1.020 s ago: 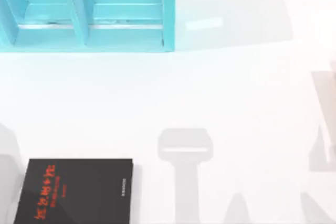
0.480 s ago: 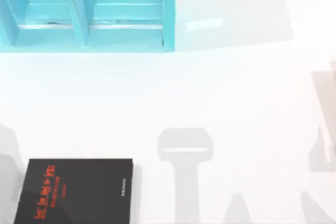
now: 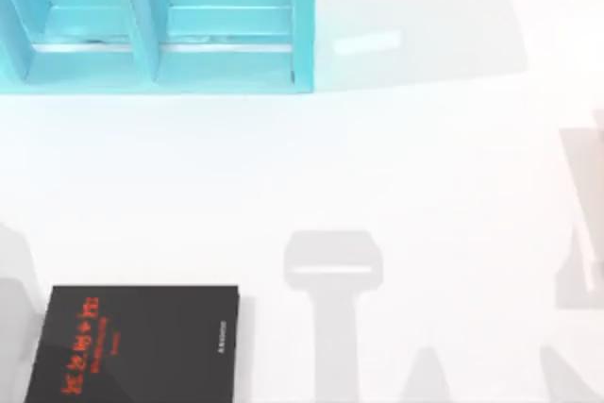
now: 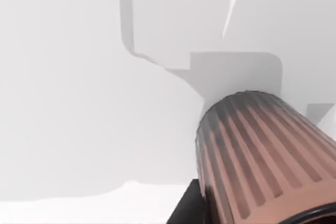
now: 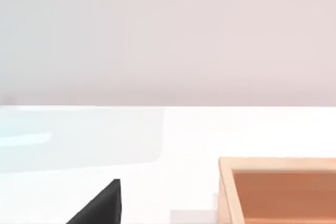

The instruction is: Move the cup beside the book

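Clearly nearer the left claw: ribbed copper-brown cup (image 4: 262,156) right up against the left wrist camera, flat black book with red-orange lettering (image 3: 137,342) at the surface's (image 3: 377,167) near-left. Claw state: cannot tell, either arm.

A glossy white counter (image 3: 425,167) fills the scene, crossed by soft grey shadows. A turquoise shelf (image 3: 160,21) with open compartments stands at its far left. Beyond the far edge rises a plain pale wall (image 5: 168,35).
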